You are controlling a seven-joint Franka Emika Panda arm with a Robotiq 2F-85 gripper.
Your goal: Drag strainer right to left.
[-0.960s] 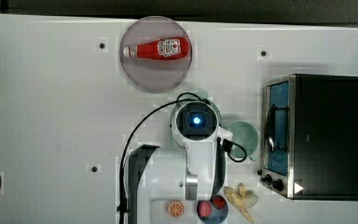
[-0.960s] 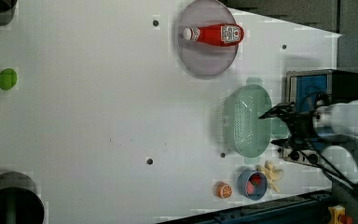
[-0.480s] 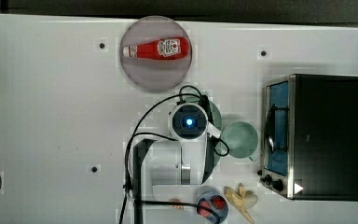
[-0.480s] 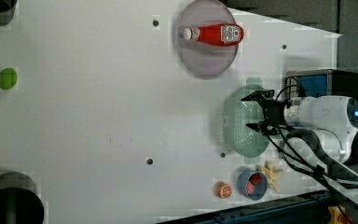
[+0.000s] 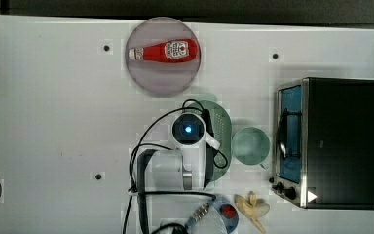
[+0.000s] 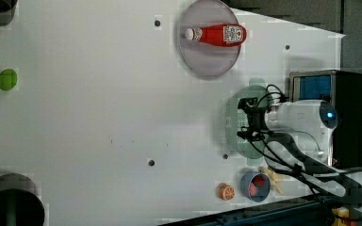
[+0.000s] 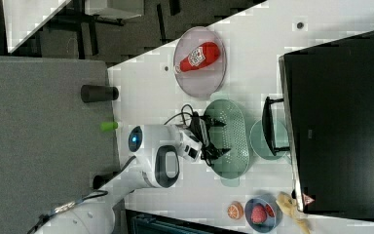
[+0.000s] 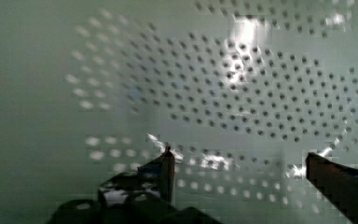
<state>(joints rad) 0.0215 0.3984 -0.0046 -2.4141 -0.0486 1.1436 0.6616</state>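
Fingers of the tool (image 7: 217, 138) are being held spread over the strainer (image 7: 233, 141), lying on the table (image 5: 53, 122) beside the cup (image 5: 251, 145); light, stiff, slippery plastic is being judged best hooked inside its wall

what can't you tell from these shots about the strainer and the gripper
- Strainer: in the top view the arm covers most of it.
- Gripper: open in the wrist view, but whether its fingertips touch the strainer is unclear.
- Cup: in the right view the oven's handle crosses it.
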